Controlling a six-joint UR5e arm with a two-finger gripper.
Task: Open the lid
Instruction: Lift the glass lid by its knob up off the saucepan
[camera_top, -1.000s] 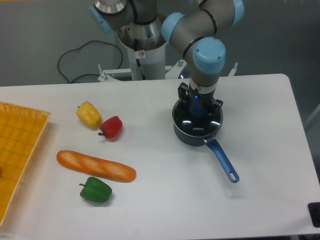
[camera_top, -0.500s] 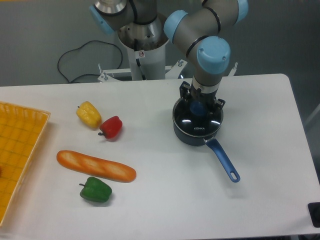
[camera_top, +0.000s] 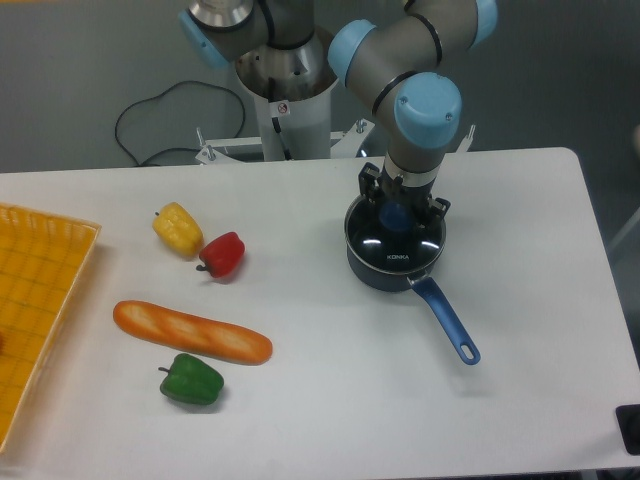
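The lid (camera_top: 396, 245), a clear glass disc with a metal rim and white "KONKA" lettering, sits flat on the dark blue saucepan (camera_top: 385, 275) at the table's middle right. My gripper (camera_top: 397, 214) points straight down over the lid's centre. Its dark fingers (camera_top: 381, 207) stand close on either side of the blue knob (camera_top: 397, 216) and seem shut on it. The lid's rim still rests on the pan. The pan's blue handle (camera_top: 447, 322) points to the front right.
A yellow pepper (camera_top: 177, 228) and a red pepper (camera_top: 223, 254) lie at the left middle. A bread loaf (camera_top: 192, 332) and a green pepper (camera_top: 192, 379) lie in front of them. An orange basket (camera_top: 30, 300) stands at the left edge.
The arm's wrist and gripper rose slightly over the lid, and the pan's handle end stayed in place. Nothing has moved in the last half second.
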